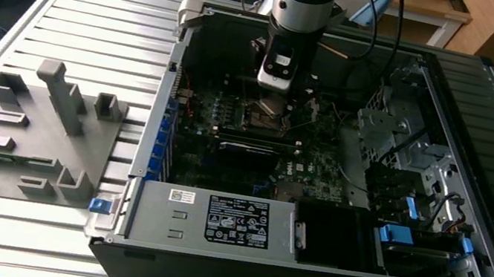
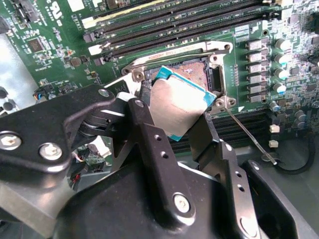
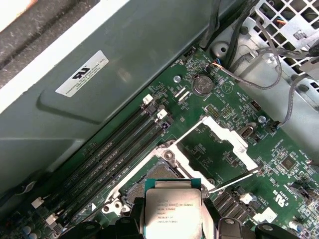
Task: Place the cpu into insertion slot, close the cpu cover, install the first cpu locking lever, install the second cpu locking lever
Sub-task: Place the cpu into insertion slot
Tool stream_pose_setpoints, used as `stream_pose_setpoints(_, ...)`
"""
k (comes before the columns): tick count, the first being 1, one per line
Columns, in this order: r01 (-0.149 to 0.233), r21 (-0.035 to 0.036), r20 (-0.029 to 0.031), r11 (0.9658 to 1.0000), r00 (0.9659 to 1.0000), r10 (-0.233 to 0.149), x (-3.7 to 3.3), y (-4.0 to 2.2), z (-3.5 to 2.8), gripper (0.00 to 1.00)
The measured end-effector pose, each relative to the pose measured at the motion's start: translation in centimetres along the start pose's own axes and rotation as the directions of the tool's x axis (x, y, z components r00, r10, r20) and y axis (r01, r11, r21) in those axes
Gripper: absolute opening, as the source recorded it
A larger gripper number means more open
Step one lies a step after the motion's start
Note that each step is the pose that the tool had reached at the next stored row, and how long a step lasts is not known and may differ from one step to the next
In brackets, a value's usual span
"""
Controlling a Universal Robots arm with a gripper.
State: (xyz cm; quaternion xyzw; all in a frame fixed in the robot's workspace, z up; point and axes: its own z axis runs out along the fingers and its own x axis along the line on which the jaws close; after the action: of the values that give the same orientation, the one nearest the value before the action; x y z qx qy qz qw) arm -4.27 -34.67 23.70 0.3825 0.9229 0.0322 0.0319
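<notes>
Tool (image 2: 173,118): clenched on the small flat grey-topped square cpu (image 2: 182,99).
Cpu: held tilted, for seating in the dark silver-rimmed square insertion slot (image 2: 198,73) just below the tool.

The cpu (image 2: 180,105) is grey (teal-edged), the motherboard (image 2: 59,31) green.

One cpu (image 2: 182,107), one insertion slot (image 2: 197,74) (one cover (image 3: 229,134))

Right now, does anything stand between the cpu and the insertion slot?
Nothing visible does. The cpu, held in the fingers, hangs over the open insertion slot, and the cpu cover is folded back off it.
</notes>
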Motion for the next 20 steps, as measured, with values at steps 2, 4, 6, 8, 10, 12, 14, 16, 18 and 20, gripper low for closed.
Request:
stream_pose_setpoints(2, 0.0, 0.0, 0.0, 1.0, 1.0, 0.0, 0.0, 0.0, 0.0, 0.54)
stream_pose_setpoints(4, -0.001, 0.0, 0.0001, 1.0, 1.0, 0.001, 0.0, 0.0, 0.0, 0.54)
stream_pose_setpoints(6, -0.025, 0.0005, 0.0021, 0.9997, 0.9997, 0.025, 0.01, 0.01, 0.03, 0.54)
stream_pose_setpoints(8, -0.045, 0.0013, 0.0037, 0.999, 0.999, 0.045, 0.0, 0.0, 0.03, 0.54)
stream_pose_setpoints(10, -0.045, 0.0015, 0.0038, 0.999, 0.999, 0.045, 0.0, 0.0, 0.02, 0.54)
stream_pose_setpoints(12, -0.045, 0.0015, 0.0038, 0.999, 0.999, 0.045, 0.0, 0.0, 0.02, 0.54)
stream_pose_setpoints(14, -0.051, 0.0016, 0.0044, 0.9987, 0.9987, 0.051, 0.0, 0.0, 0.03, 0.54)
stream_pose_setpoints(16, -0.085, 0.0026, 0.0073, 0.9964, 0.9963, 0.085, 0.01, 0.0, 0.06, 0.54)
stream_pose_setpoints(18, -0.099, 0.0031, 0.0085, 0.995, 0.995, 0.099, 0.0, 0.0, 0.06, 0.54)
stream_pose_setpoints(20, -0.101, 0.003, 0.0087, 0.9949, 0.9949, 0.101, 0.0, 0.0, 0.06, 0.54)
